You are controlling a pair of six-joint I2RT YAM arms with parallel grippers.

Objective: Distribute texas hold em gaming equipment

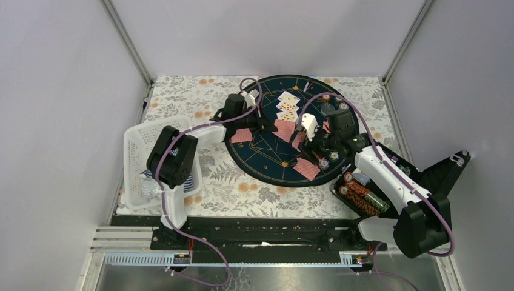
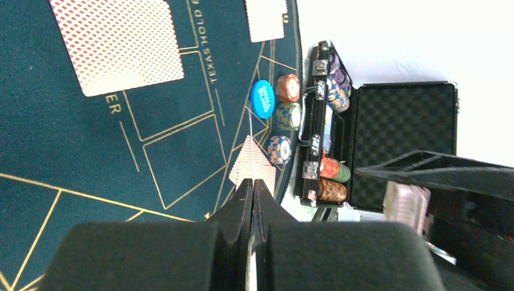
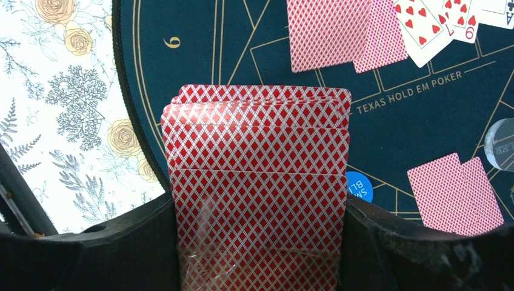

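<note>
Deck of glossy, red lattice-backed cards, slightly fanned, stands pinched in the right end effector above the round, felt-like mat. Left end effector, jaws pressed together, nips 1 thin card edge-on over the mat. Beyond, along its rim, sit a blue disc and ribbed chips, with a foam-lined case just beside. Both arms stretch forward, wrists close together. Bare floral worktop shows nearside.

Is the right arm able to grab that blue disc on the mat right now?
Probably not: its end effector is holding the deck of cards, leaving no free grip, though the blue disc lies uncovered nearby.
</note>
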